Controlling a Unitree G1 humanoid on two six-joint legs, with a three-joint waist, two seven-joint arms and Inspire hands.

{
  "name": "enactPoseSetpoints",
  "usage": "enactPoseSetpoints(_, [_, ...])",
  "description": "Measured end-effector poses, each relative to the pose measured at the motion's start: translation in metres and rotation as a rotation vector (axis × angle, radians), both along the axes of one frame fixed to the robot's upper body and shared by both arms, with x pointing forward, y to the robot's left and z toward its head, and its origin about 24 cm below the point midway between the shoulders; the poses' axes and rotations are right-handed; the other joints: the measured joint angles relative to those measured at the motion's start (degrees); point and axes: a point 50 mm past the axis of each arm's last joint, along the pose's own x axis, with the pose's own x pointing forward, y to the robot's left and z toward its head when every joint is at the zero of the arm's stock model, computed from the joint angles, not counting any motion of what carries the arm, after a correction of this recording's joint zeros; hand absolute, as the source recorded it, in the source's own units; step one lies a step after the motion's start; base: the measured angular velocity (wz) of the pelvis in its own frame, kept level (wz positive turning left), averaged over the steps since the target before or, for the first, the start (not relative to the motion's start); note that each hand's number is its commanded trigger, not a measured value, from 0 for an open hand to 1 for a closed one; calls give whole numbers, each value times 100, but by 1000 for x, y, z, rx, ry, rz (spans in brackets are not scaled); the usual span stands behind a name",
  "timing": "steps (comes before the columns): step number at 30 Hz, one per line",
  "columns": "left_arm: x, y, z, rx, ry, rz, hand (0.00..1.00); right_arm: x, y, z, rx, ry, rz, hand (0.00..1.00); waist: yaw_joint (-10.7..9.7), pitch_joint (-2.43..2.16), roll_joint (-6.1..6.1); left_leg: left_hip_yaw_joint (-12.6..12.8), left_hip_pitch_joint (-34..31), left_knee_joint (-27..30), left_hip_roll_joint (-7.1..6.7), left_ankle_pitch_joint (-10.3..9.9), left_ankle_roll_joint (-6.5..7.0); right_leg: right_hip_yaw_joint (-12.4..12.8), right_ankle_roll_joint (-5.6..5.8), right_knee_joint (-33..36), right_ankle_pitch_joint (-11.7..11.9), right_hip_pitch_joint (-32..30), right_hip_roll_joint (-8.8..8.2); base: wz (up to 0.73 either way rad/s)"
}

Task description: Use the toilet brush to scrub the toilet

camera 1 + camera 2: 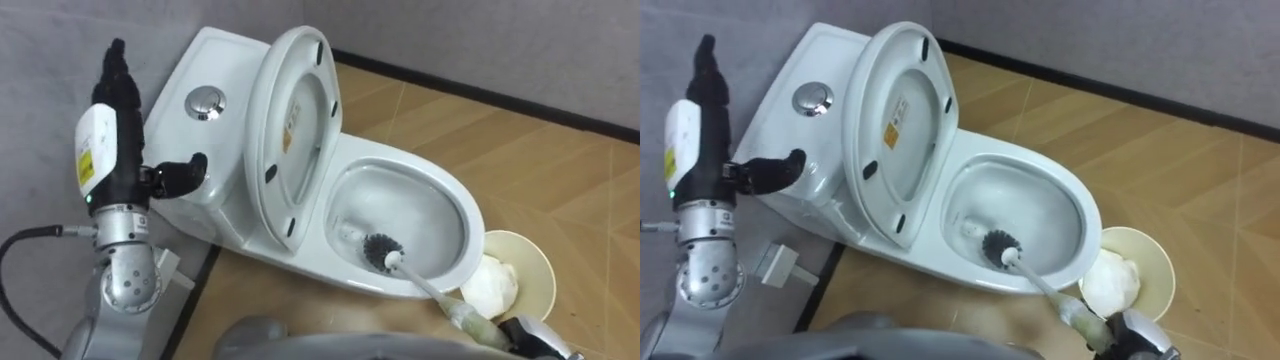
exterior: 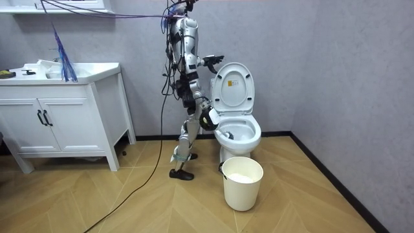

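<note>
The right hand [image 1: 538, 336], cut off by the near edge at the right, hides the end of the brush handle [image 1: 440, 296], and the toilet bowl [image 1: 472, 225] covers the left side of the bin [image 1: 541, 263].

Sticker [image 1: 290, 126] under toilet lid [image 1: 298, 190], yellow label [image 1: 86, 166] on left hand [image 1: 124, 140] — print unreadable

A cream bin [image 2: 242, 188] stands on wooden floor [image 2: 97, 200], well apart from a white cabinet [image 2: 65, 123].
</note>
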Motion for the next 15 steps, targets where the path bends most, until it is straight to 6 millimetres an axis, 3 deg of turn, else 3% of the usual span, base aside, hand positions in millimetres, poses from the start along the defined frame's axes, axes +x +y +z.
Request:
enactPoseSetpoints(4, [1, -6, -9, -13, 53, -38, 0, 5, -1, 1, -7, -9, 10, 100, 8, -2, -13, 73, -52, -4, 12, 0, 0, 55, -13, 18, 10, -96, -5, -13])
enactPoseSetpoints(10, [-5, -12, -45, -44, 243, -95, 0, 20, -6, 3, -34, -35, 18, 100, -1, -16, 20, 48, -224, -1, 6, 20, 4, 90, -16, 29, 17, -267, -1, 1])
enactPoseSetpoints(13, [-3, -12, -53, -47, 281, -122, 0, 41, -14, 8, -69, -69, 39, 100, 30, -18, 58, 47, -501, 20, 18, 74, 2, 115, -49, 72, 48, -517, 9, 1])
enactPoseSetpoints(15, [10, -15, -49, -46, 258, -156, 0, 64, -28, 19, -120, -112, 59, 100, 72, 33, 124, 30, -751, 20, 13, 167, 18, 126, -57, 250, 57, -832, -28, 9])
